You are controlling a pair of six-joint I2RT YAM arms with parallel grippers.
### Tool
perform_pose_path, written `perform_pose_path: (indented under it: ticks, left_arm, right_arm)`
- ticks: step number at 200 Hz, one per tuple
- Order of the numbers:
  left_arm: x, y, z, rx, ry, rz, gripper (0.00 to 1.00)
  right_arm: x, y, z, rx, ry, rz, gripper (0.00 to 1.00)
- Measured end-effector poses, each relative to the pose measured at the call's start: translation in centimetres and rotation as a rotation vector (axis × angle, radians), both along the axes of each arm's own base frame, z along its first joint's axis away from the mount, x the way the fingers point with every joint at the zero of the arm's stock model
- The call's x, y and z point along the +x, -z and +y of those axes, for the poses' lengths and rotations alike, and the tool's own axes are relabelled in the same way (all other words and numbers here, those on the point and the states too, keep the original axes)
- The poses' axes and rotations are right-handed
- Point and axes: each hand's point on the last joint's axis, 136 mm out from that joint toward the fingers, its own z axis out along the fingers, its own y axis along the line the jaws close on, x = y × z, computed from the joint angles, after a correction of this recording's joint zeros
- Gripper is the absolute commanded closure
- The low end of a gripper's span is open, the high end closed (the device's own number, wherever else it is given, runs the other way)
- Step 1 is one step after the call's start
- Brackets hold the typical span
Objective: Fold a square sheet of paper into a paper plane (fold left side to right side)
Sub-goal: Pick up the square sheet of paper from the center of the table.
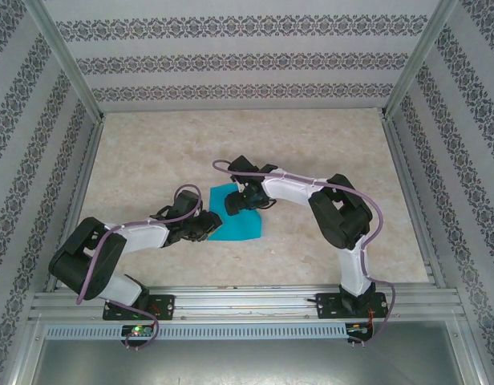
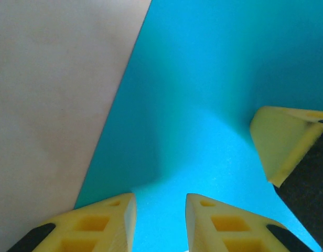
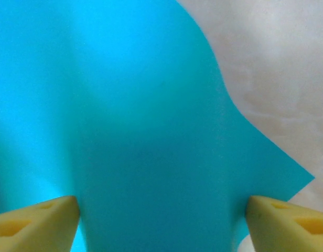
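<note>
Your left claw (image 2: pixel 160 210) stands narrowly parted, its two yellow fingertips low over the square sheet of paper (image 1: pixel 240 226). Teal paper lies flat in the gap between them, and you are pinching nothing there that can be seen. The sheet's straight edge runs up and away to the left of that claw, with bare table (image 2: pixel 46 105) beyond it. Ahead and to the right of the left claw, one yellow finger (image 2: pixel 282 142) of your right claw (image 3: pixel 161 205) sits on or just over the same sheet; whether it touches cannot be told. Your right claw is spread wide. The paper fills the space between its fingertips, bowed and shaded in the middle, and a corner pokes out just past the right fingertip. From above, both claws meet over the sheet, the left on its near-left part and the right on its far part
</note>
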Motion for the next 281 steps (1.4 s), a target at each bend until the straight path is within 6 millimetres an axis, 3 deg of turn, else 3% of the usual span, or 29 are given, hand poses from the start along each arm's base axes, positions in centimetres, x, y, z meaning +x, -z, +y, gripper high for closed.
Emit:
perform_pose_path:
  ticks: [73, 107, 129, 174, 209, 241, 281]
  left_arm:
    - [0.1, -0.2, -0.3, -0.015, 0.008, -0.009, 0.62]
    - [0.4, -1.0, -0.1, -0.012, 0.019, -0.042, 0.5]
    - [1.1, -2.6, 0.8, -0.018, 0.015, -0.099, 0.43]
    - [3.0, -9.6, 3.8, -0.052, 0.025, -0.355, 0.18]
    - [2.5, -15.9, 4.3, -0.075, 0.113, -0.614, 0.0]
    - [1.2, -19.8, 3.5, -0.116, 0.218, -0.79, 0.0]
    - [0.2, -22.1, 1.6, -0.209, 0.351, -0.861, 0.0]
  right_arm:
    - [-1.6, -0.2, 1.2, 0.087, -0.016, 0.078, 0.54]
    - [-2.3, -1.1, 1.3, 0.173, -0.014, 0.109, 0.64]
    - [-2.4, -2.3, 1.0, 0.251, -0.004, 0.117, 0.67]
    - [-1.6, -7.0, -0.9, 0.475, 0.001, 0.074, 0.69]
    - [-1.5, -11.4, -3.0, 0.634, -0.04, 0.011, 0.69]
    - [-2.8, -15.9, -4.4, 0.764, -0.117, -0.052, 0.69]
    - [-5.6, -22.2, -4.6, 0.907, -0.257, -0.133, 0.69]
